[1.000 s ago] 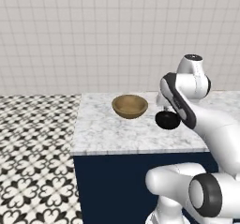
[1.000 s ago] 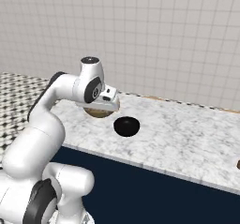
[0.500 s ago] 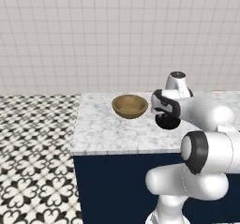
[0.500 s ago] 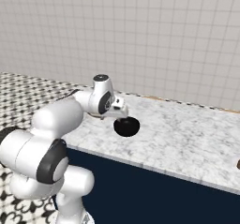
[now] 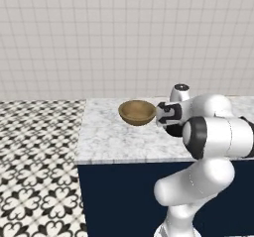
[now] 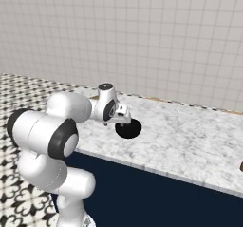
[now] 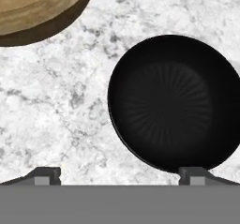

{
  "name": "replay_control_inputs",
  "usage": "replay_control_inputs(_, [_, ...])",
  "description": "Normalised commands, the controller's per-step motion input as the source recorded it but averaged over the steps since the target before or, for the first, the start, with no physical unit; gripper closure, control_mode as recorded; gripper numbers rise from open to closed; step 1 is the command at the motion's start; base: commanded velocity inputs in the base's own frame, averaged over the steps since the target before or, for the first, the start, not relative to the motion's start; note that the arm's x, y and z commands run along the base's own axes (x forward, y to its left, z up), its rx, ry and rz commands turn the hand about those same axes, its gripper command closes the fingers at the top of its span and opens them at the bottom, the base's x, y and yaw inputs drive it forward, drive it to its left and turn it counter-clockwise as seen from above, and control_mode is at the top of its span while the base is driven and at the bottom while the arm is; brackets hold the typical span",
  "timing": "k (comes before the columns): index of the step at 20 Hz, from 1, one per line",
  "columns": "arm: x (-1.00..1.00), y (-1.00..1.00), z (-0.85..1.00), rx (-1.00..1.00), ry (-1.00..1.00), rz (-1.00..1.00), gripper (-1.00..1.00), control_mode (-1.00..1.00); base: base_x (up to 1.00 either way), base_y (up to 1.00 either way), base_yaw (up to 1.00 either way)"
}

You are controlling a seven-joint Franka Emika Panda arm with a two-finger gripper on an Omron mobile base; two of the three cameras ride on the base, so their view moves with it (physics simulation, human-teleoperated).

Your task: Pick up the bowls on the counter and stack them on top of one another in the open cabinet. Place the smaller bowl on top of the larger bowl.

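Hovering low over the small glossy black bowl (image 7: 174, 102) with fingers spread wide

The gripper (image 7: 119, 174) points down at the marble counter (image 7: 70, 106), one fingertip near the black bowl's rim and the other over bare stone, which looks like a line-up to pinch the rim rather than span the whole bowl; nothing is held. The black bowl sits upright and empty, its ribbed inside showing, close beside the wide tan wooden bowl (image 5: 137, 112), also empty, the two apart. From the right base view the hand (image 6: 122, 116) hangs just beside the black bowl, both bowls on the counter
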Motion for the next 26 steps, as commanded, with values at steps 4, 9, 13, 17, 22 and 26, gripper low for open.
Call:
replay_control_inputs(4, [0.11, 0.0, -0.29, 0.0, 0.0, 0.02, -1.0, -1.0, 0.0, 0.0, 0.0])
replay_control_inputs(9, [0.23, 0.0, -0.39, 0.0, 0.0, 0.03, -1.0, -1.0, 0.0, 0.0, 0.0])
replay_control_inputs(13, [0.18, 0.0, -0.25, 0.0, -0.01, 0.04, -1.0, -1.0, 0.0, 0.0, 0.0])
replay_control_inputs(17, [0.01, 0.0, -0.21, 0.0, -0.02, 0.05, -1.0, -1.0, 0.0, 0.0, 0.0])
replay_control_inputs(22, [0.0, 0.0, -0.25, 0.0, -0.03, 0.05, -1.0, -1.0, 0.0, 0.0, 0.0])
replay_control_inputs(26, [0.0, 0.0, -0.08, 0.0, -0.04, 0.05, 1.0, -1.0, 0.0, 0.0, 0.0])
